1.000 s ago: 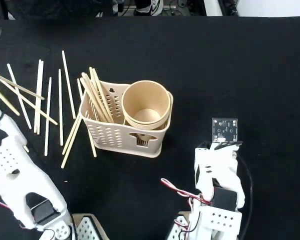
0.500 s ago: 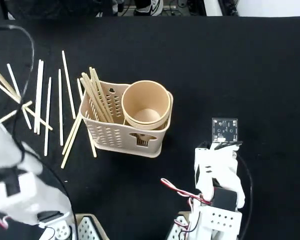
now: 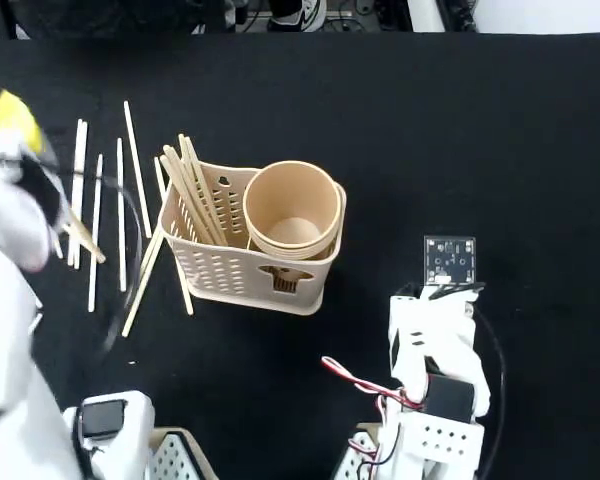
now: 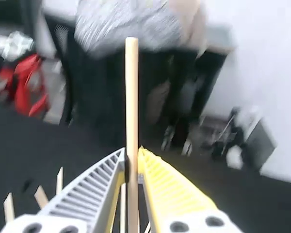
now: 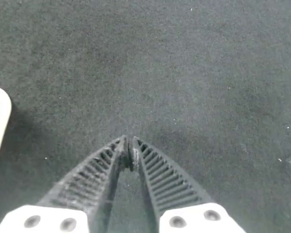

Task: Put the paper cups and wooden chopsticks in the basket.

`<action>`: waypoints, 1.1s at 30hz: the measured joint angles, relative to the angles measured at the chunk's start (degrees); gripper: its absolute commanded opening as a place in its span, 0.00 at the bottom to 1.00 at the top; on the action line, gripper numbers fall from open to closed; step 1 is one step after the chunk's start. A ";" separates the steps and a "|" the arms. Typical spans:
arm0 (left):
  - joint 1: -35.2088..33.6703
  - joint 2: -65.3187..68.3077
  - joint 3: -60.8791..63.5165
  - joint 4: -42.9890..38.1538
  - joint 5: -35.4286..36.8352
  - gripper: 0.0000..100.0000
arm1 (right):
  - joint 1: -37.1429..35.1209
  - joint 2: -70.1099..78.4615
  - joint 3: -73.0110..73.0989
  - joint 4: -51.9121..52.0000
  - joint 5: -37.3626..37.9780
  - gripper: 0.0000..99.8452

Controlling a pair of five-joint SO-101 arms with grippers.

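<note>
Left gripper [image 4: 132, 154] clamped on one chopstick [image 4: 131, 92], right gripper [image 5: 129, 145] closed — over the table [image 5: 218, 68]

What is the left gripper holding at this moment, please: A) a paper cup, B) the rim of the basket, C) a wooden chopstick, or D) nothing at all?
C: in the left wrist view the left gripper is shut on a wooden chopstick that sticks out past its fingertips, while the paper cups sit in the basket.
</note>
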 measured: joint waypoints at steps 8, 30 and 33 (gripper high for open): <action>9.23 -25.58 38.68 -35.34 0.00 0.03 | 0.00 0.00 0.00 0.00 0.00 0.01; 20.31 -29.98 67.69 -46.33 0.00 0.19 | 0.00 0.00 0.00 0.00 0.00 0.01; 20.22 -29.98 66.11 -40.97 1.41 0.20 | 0.00 0.00 0.00 0.00 0.00 0.01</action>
